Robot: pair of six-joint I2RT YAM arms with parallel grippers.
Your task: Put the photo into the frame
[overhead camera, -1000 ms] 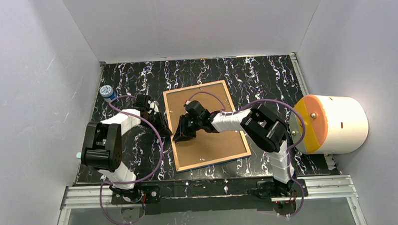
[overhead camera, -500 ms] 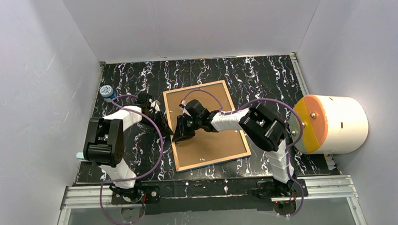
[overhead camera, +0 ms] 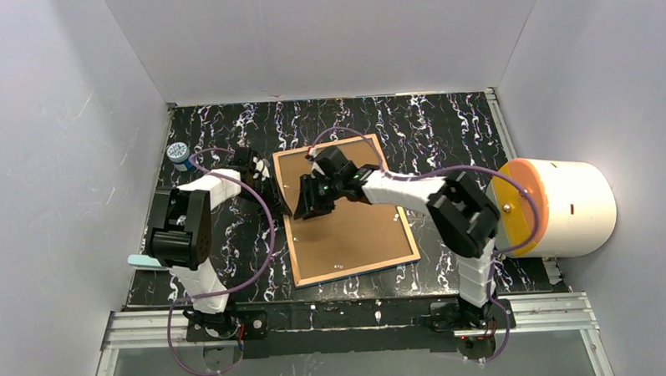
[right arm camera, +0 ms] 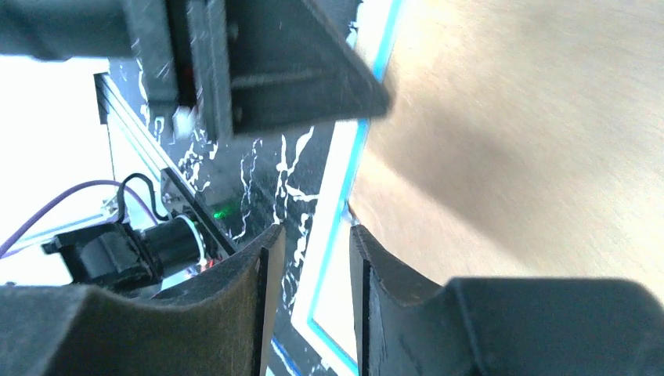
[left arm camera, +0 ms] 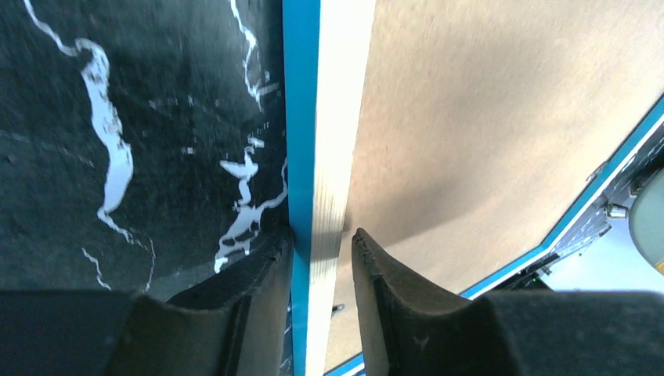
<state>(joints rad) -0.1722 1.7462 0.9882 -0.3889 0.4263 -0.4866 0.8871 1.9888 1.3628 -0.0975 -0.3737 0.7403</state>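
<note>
The frame (overhead camera: 358, 271) lies back up in the middle of the table, with the plain brown backing board (overhead camera: 348, 233) filling it. The photo is not in view. My left gripper (overhead camera: 267, 190) stands at the frame's left edge. In the left wrist view, the left gripper (left arm camera: 321, 243) straddles the blue and wood rim (left arm camera: 329, 117), with a small gap at the inner finger. My right gripper (overhead camera: 299, 210) is above the same edge, a little nearer. In the right wrist view, the right gripper (right arm camera: 313, 235) is open above the frame, clear of the bright rim (right arm camera: 333, 196).
A white drum with an orange face (overhead camera: 556, 207) lies at the table's right edge. A small blue-capped bottle (overhead camera: 178, 153) stands at the far left. A pale teal object (overhead camera: 144, 261) lies by the left arm. White walls close in three sides.
My right gripper has lifted up off the frame's left edge as the arm stretched out. My left gripper has shifted slightly back along the same edge. The frame has not moved.
</note>
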